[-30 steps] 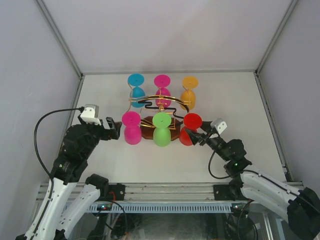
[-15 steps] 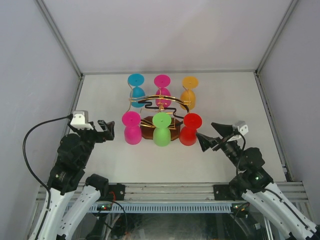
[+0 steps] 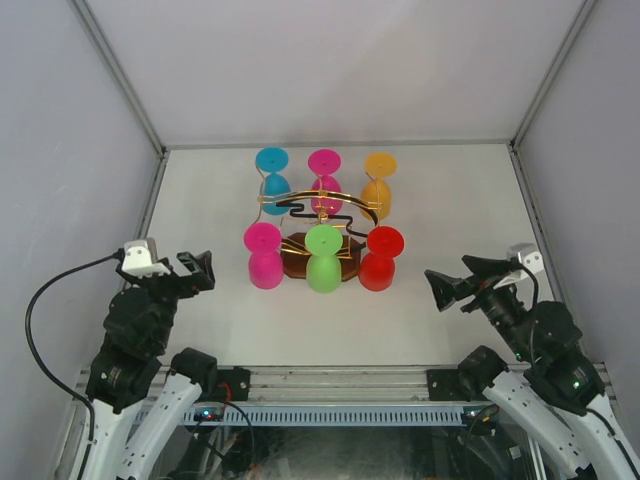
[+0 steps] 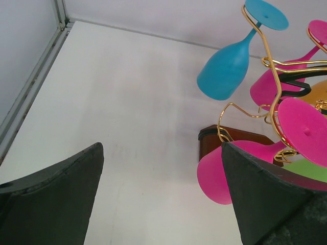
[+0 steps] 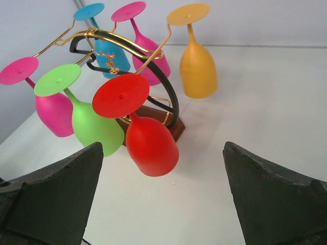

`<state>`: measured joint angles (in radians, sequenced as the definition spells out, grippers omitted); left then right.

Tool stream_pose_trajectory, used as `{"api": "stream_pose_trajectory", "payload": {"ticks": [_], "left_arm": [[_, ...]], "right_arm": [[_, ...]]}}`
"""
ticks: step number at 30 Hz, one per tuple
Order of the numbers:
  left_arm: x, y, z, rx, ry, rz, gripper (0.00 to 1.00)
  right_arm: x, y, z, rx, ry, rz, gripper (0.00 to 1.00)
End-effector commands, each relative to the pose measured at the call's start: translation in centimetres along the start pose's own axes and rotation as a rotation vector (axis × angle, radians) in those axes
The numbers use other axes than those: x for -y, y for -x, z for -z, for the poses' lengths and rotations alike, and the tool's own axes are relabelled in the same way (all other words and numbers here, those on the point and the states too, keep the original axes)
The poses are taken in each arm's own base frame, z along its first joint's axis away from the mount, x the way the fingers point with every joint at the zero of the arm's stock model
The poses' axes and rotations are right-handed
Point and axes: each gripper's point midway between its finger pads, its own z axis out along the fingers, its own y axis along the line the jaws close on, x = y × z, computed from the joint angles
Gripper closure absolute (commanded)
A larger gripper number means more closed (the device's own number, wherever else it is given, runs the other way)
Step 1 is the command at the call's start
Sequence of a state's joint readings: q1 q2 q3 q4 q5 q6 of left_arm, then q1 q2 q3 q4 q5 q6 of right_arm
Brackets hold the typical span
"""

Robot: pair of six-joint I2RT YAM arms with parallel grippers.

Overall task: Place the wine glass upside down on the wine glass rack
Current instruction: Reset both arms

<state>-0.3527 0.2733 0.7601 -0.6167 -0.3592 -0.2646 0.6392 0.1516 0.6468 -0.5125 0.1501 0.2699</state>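
Note:
The wine glass rack (image 3: pixel 298 262), gold wire with a black band on a brown base, stands mid-table. Several coloured wine glasses hang on it upside down. The front row is pink (image 3: pixel 264 258), green (image 3: pixel 324 260) and red (image 3: pixel 380 258). My left gripper (image 3: pixel 198 270) is open and empty, a short way left of the pink glass (image 4: pixel 217 176). The right gripper (image 3: pixel 447 270) is open and empty too, to the right of the red glass (image 5: pixel 150 143). Neither one touches a glass. The right wrist view shows the rack's base (image 5: pixel 164 125) behind the red glass.
Blue (image 3: pixel 272 172), magenta (image 3: pixel 324 178) and orange (image 3: pixel 378 182) glasses hang on the rack's back row. White enclosure walls with metal frame posts (image 3: pixel 160 190) close in the white table (image 3: pixel 450 200) on three sides.
Both arms have drawn back toward the near edge. The right gripper was at the red glass and the left gripper close to the pink one; both now stand wide open and apart from them.

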Motion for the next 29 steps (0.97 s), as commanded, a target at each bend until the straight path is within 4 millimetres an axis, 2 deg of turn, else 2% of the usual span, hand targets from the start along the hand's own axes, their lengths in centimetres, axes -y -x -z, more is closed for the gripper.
{"api": "stream_pose_trajectory", "payload": {"ticks": [1, 5, 8, 15, 29], "left_arm": [[-0.7, 0.2, 0.6, 0.03, 0.024, 0.033, 0.0], [-1.4, 0.4, 1.1, 0.054, 0.058, 0.069, 0.0], [-2.1, 0.1, 1.3, 0.066, 0.088, 0.1, 0.0], [-1.8, -0.5, 1.7, 0.087, 0.044, 0.078, 0.0], [-1.7, -0.2, 2.0, 0.087, 0.029, 0.071, 0.0]], "right_arm": [[1.8, 1.2, 2.3, -0.023, -0.093, 0.064, 0.0], [3.2, 2.1, 3.5, -0.003, -0.164, 0.085, 0.0], [3.5, 2.1, 4.0, 0.011, -0.175, 0.086, 0.0], [4.1, 1.0, 4.1, 0.026, -0.186, 0.087, 0.0], [4.2, 0.6, 4.3, 0.021, -0.186, 0.091, 0.0]]}}
